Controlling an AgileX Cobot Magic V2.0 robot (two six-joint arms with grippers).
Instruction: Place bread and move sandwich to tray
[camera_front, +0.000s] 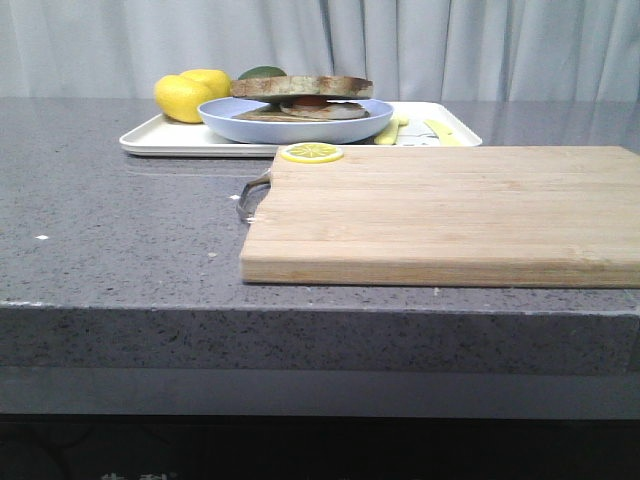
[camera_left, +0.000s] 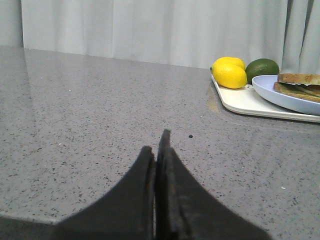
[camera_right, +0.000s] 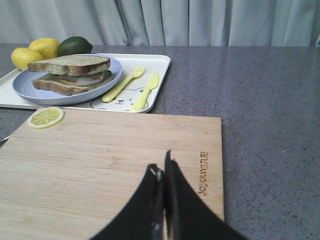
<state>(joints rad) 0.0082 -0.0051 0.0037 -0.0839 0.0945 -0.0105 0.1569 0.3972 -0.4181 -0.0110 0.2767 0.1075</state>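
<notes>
Already the sandwich (camera_right: 70, 75) sits on a light blue plate (camera_right: 30, 90), and the plate rests inside the white tray (camera_right: 145, 67) at the far side of the grey counter (camera_front: 110, 230). Its top slice of bread (camera_right: 70, 64) lies slightly askew over the lower slice, with the white and orange of the egg showing between them. On the tray behind the plate lie two lemons (camera_front: 190, 95) and a dark green avocado (camera_right: 75, 45), close together near the far left corner. Beside the plate, on the tray's right part, a yellow fork (camera_right: 122, 84) and a yellow knife (camera_right: 146, 91) lie side by side over a printed bear drawing. In front of the tray a wooden cutting board (camera_front: 450, 215) covers the near right part of the counter, with a metal handle (camera_front: 252, 195) at its left edge and a lemon slice (camera_front: 311, 153) on its far left corner, just before the tray's rim. The left gripper (camera_left: 157, 150) hovers low over bare counter, well left of the tray, its fingers pressed together with nothing between them. The right gripper (camera_right: 163, 170) hangs over the board's near part, beside the burnt-in lettering, its fingers likewise pressed together and holding nothing. Neither arm shows in the front view.
</notes>
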